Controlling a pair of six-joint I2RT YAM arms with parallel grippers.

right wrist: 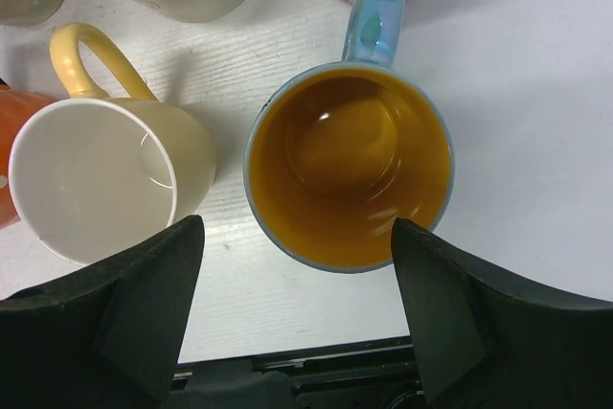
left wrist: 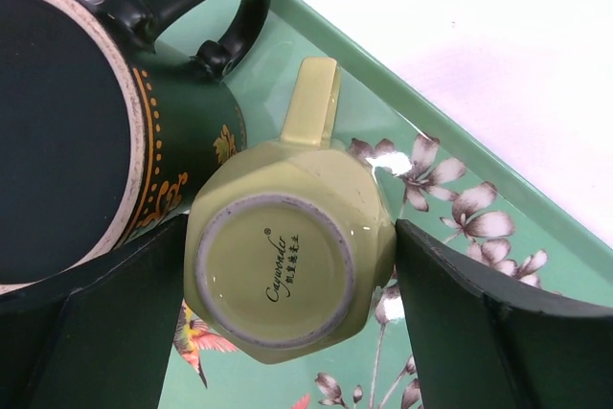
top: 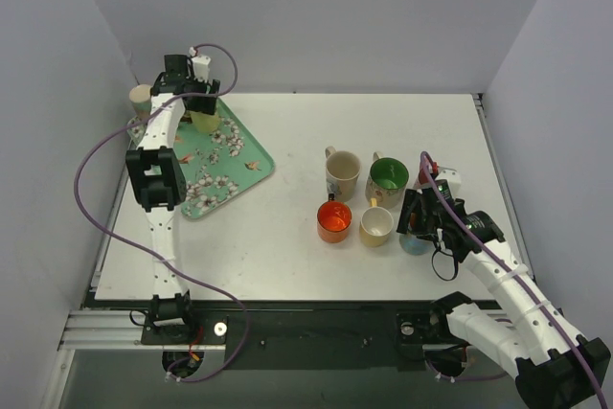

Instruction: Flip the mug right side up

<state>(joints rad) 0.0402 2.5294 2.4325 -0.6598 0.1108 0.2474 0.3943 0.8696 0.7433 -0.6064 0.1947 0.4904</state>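
The left gripper (left wrist: 290, 237) is hovering over the far left corner of the table with its jaws spread wide, one finger sitting on each side of the pale green mug (left wrist: 278, 280) and both pads gripping it as far as the wrist view is showing. That mug is standing upside down on the floral tray (left wrist: 498, 174), its stamped base facing the camera and its handle (left wrist: 314, 102) pointing away from the fingers. It is crowding up against a dark green mug (left wrist: 182, 131) on its left, so the finger on that side is working with very little room. This is looking like glazed ceramic: rigid, fairly weighty for its size, slick under the pads, and likely to chip if it is dropped onto the tray. The faceted walls are offering flat faces, and squeezing across two opposite facets around mid-height is looking like the surest hold. The handle is too narrow, and the base rim too shallow, for a confident pinch. Firm pressure is going to matter when the mug is rolling over, since a glossy wall can slide. Across the table, the right gripper (right wrist: 297, 275) is also gaping, straddling an upright blue mug (right wrist: 350, 165) without clamping it.
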